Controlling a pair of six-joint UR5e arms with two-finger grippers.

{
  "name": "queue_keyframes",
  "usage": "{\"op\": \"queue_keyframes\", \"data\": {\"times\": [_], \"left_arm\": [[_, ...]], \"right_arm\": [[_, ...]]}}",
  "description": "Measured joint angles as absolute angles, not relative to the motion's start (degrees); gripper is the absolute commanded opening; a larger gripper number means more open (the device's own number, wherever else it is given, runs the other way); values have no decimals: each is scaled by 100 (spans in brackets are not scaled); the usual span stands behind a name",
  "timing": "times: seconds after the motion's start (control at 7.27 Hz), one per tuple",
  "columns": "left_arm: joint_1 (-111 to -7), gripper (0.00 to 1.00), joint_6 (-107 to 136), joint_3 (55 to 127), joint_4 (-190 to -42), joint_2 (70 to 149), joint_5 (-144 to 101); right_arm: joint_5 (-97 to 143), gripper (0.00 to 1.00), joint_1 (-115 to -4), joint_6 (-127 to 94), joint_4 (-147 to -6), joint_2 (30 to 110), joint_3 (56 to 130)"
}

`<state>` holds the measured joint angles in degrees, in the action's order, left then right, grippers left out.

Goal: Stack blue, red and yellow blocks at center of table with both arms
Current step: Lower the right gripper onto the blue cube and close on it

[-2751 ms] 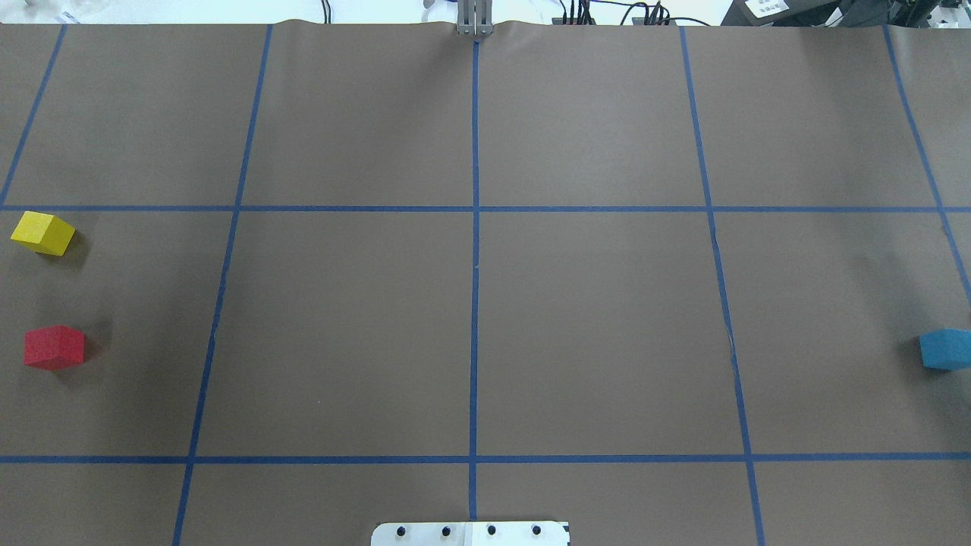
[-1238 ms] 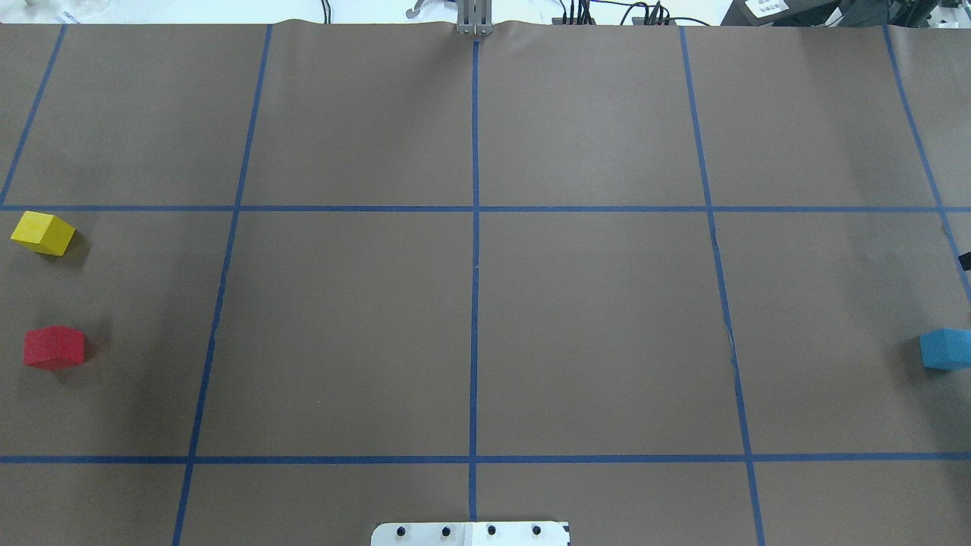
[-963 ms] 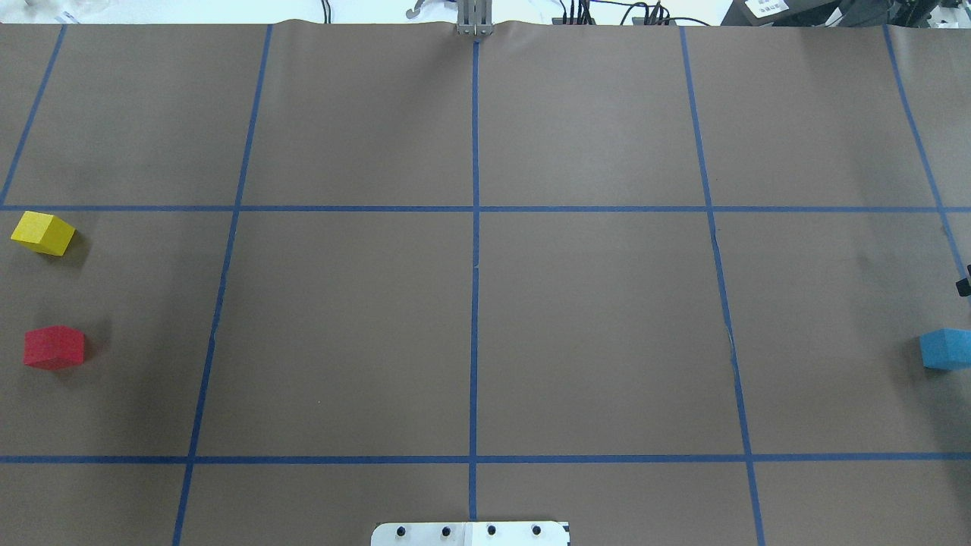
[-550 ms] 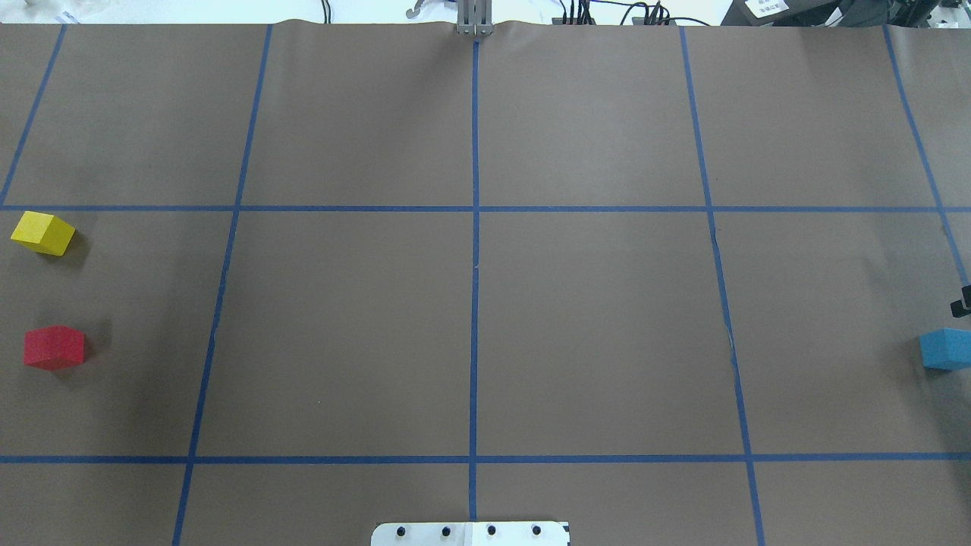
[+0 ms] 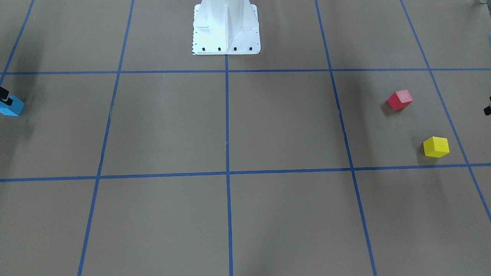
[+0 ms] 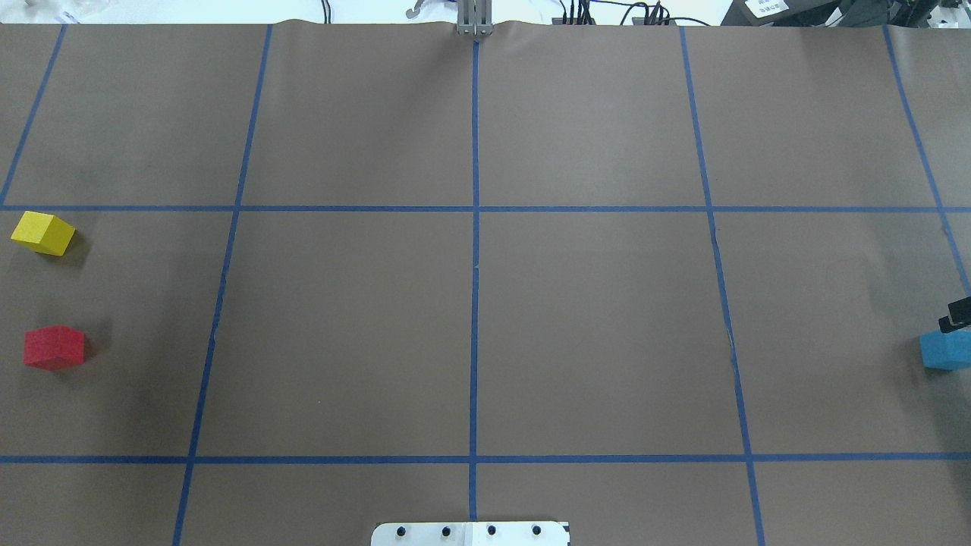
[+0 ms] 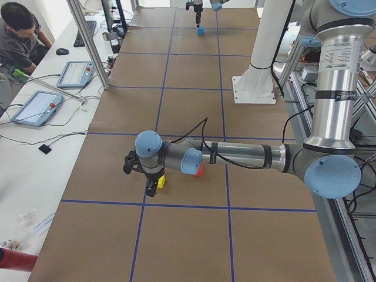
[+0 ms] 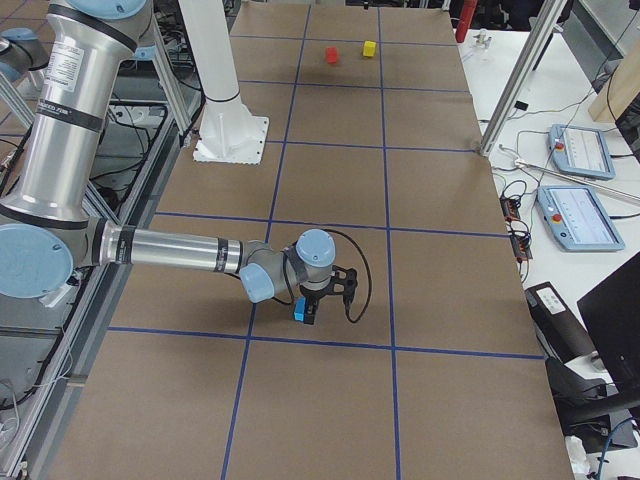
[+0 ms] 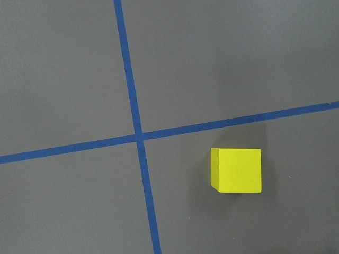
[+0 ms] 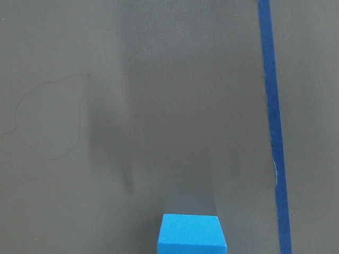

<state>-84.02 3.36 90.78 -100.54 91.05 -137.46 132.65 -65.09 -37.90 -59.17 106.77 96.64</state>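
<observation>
Brown paper-covered table (image 6: pixel 607 341) marked with a blue tape grid (image 6: pixel 475 341), the white base plate (image 6: pixel 470 533) at the near edge serving as anchor. No stack yet in the centre squares straight ahead of the base plate. Well out to the base plate's right, at middling depth: blue block (image 6: pixel 944 349), flat on the paper, alone. Just beyond it, newly arrived: a dark sliver of the right gripper (image 6: pixel 957 315) at the frame edge, close above the block's far top corner. Absent from the overhead view a few seconds ago, then creeping in from farther back in each later frame. Opening width impossible to tell, with only that sliver in view. In the right wrist view, blue block centred at the bottom edge, so roughly lined up with the tool. Well out to the base plate's left, at similar depth: red block (image 6: pixel 53 347), unmoved. Farther from the base plate on that side: yellow block (image 6: pixel 43 233), also unmoved. Left gripper (image 7: pixel 151 189) hanging just beside it in the side view, fingers fully open. Probably not yet centred, given the block low and right in the left wrist view. Meaning for the task: first pickup only approaching, probably blue, and all three blocks well apart from the centre.
</observation>
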Motion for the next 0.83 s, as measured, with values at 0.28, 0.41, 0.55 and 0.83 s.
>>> {"op": "queue_keyframes", "data": {"times": [0.28,0.41,0.55,0.83], "left_arm": [[-8397,100,340,9074,-10076,9106,-13746],[-8395,100,339,9071,-10079,9106,-13746],[-8394,100,340,9071,-10080,9106,-13746],[-8394,100,342,9070,-10081,9105,-13746]], "right_arm": [[13184,96,-6323,-3907,-5915,10671,9627],[13141,96,-6257,-3931,-5915,10663,9606],[13114,96,-6211,-3941,-5915,10652,9584],[13005,95,-6107,-3945,-5909,10616,9501]]}}
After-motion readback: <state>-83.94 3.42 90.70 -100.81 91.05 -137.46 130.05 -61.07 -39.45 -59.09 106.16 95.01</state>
